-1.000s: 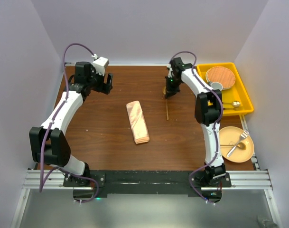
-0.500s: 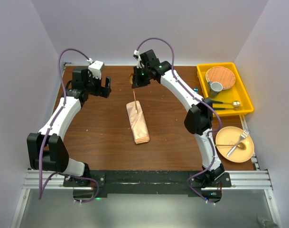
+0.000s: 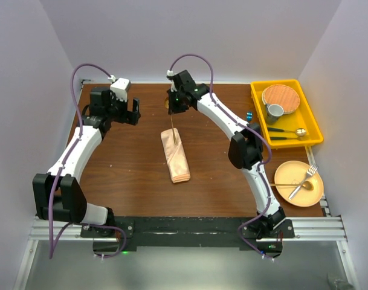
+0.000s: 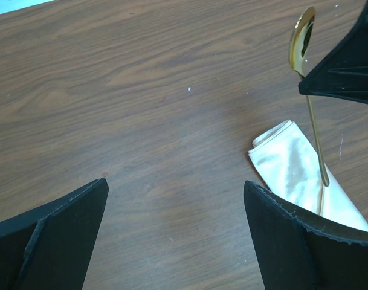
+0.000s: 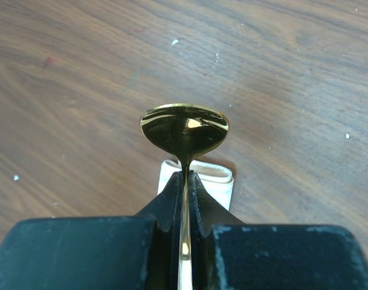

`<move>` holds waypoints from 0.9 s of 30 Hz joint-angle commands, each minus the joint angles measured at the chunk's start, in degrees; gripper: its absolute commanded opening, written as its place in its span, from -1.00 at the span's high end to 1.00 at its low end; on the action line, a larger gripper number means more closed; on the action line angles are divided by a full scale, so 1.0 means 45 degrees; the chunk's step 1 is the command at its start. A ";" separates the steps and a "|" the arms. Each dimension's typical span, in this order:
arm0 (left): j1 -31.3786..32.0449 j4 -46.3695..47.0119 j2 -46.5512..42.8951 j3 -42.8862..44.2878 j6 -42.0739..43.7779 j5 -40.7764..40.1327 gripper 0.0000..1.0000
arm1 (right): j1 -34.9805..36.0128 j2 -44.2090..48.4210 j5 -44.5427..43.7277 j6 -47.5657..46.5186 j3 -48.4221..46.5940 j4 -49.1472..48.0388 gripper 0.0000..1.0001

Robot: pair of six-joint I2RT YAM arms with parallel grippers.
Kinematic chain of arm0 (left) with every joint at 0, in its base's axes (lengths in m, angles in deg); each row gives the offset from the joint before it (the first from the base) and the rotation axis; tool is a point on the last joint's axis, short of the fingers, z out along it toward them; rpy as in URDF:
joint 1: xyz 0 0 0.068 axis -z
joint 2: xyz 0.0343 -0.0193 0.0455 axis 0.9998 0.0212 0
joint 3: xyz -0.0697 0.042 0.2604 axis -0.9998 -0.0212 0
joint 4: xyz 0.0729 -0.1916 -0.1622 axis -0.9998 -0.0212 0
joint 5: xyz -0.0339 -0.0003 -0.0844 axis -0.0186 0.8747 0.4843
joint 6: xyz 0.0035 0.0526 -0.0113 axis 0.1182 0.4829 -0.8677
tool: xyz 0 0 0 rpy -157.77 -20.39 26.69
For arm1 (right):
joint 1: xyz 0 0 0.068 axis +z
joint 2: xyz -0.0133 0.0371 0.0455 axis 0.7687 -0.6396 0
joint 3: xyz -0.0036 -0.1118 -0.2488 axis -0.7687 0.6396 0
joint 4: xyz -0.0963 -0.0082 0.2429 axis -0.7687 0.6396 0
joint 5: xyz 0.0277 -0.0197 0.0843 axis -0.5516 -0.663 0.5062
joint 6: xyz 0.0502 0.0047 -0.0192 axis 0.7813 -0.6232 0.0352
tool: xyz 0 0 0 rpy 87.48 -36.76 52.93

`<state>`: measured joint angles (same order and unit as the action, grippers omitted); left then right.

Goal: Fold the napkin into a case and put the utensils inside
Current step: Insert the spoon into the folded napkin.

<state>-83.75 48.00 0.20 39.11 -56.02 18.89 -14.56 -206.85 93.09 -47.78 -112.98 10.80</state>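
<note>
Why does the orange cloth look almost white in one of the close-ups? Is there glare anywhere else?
Top view: soft, even light, so the case reads peach. Left wrist view: the satin catches glare and washes out to cream. Right wrist view: the spoon mirrors bright light in its bowl, pinched in the right gripper close to the lens.

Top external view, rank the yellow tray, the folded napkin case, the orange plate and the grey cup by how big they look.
1. yellow tray, largest
2. orange plate
3. napkin case, a bit longer than the plate is wide but much narrower, so it covers less
4. grey cup, smallest
</note>
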 commanded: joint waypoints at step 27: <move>-0.0260 0.0553 -0.0986 -0.0667 0.0001 -0.0096 -1.00 | 0.0528 0.0207 -0.1031 -0.0375 0.1655 -0.0899 1.00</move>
<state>-84.29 47.98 -1.83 37.10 -55.97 18.84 -12.89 -208.07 89.86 -50.29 -106.90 6.67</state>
